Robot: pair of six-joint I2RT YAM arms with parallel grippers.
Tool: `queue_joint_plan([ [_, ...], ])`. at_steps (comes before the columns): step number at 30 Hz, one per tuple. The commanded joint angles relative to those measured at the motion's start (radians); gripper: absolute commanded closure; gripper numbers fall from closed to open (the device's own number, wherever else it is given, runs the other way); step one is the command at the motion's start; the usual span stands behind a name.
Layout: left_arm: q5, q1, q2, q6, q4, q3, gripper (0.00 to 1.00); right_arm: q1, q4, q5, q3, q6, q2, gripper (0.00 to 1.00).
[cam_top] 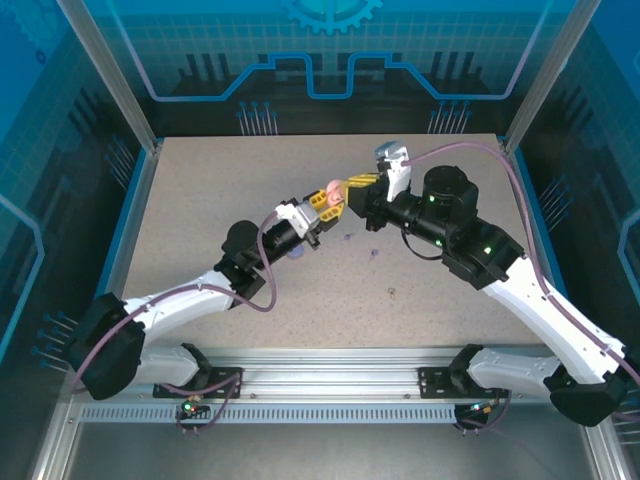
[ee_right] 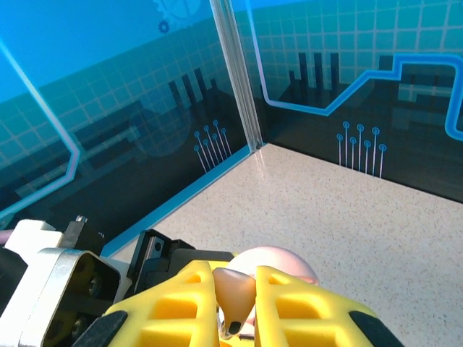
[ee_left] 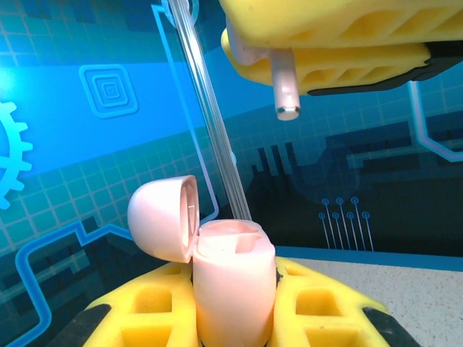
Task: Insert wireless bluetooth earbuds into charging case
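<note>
At the left of centre in the overhead view, the left hand (cam_top: 322, 207) is held raised above the tabletop (cam_top: 200, 190), with its yellow fingers pointed up and to the right. This hand is closed narrowly upon a pink charging case (ee_left: 233, 289), which is gripped by its lower body between the two fingers and kept upright. The lid (ee_left: 163, 217) of the case is swung open to the left on its hinge, so the recessed top of the body is exposed. Whether anything is seated in that recess cannot be told from this angle.

Just to the right, the right hand (cam_top: 356, 184) is positioned opposite, with its fingers pointed left toward the case. Its fingers are drawn nearly together, and a pale pink earbud (ee_right: 235, 300) is pinched between them by its bulb, the stem protruding beyond the fingertips. In the left wrist view the stem is seen pointing downward above the open case and slightly to its right, with a clear gap between the two. In the right wrist view the rounded pink case is seen just beyond the fingertips. A few small dark specks are seen on the tabletop below the two hands, too small to be identified.
</note>
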Motion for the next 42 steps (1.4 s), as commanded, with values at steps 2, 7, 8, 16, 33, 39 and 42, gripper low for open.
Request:
queue_joint_plan([
  [2, -0.024, -0.002, 0.031, 0.011, 0.026, 0.009, 1.00, -0.011, 0.053, -0.011, -0.039, -0.015, 0.016, 0.86],
  [7, -0.024, 0.001, 0.057, 0.007, 0.046, 0.014, 1.00, -0.024, 0.066, -0.019, -0.065, -0.006, 0.031, 0.86],
  [8, -0.024, 0.003, 0.059, 0.007, 0.048, 0.015, 1.00, -0.031, 0.069, -0.025, -0.068, -0.001, 0.034, 0.87],
  [16, -0.019, 0.016, 0.044, -0.001, 0.042, 0.009, 1.00, -0.070, 0.088, -0.048, -0.091, 0.023, 0.048, 0.87],
  [33, -0.005, 0.016, 0.016, -0.015, 0.034, 0.004, 1.00, -0.092, 0.084, -0.068, -0.105, 0.044, 0.075, 0.88],
  [39, 0.001, 0.016, 0.007, -0.015, 0.028, 0.008, 1.00, -0.095, 0.076, -0.089, -0.110, 0.046, 0.085, 0.88],
  [42, 0.001, 0.018, 0.005, -0.017, 0.027, 0.008, 1.00, -0.095, 0.060, -0.114, -0.107, 0.024, 0.093, 0.90],
])
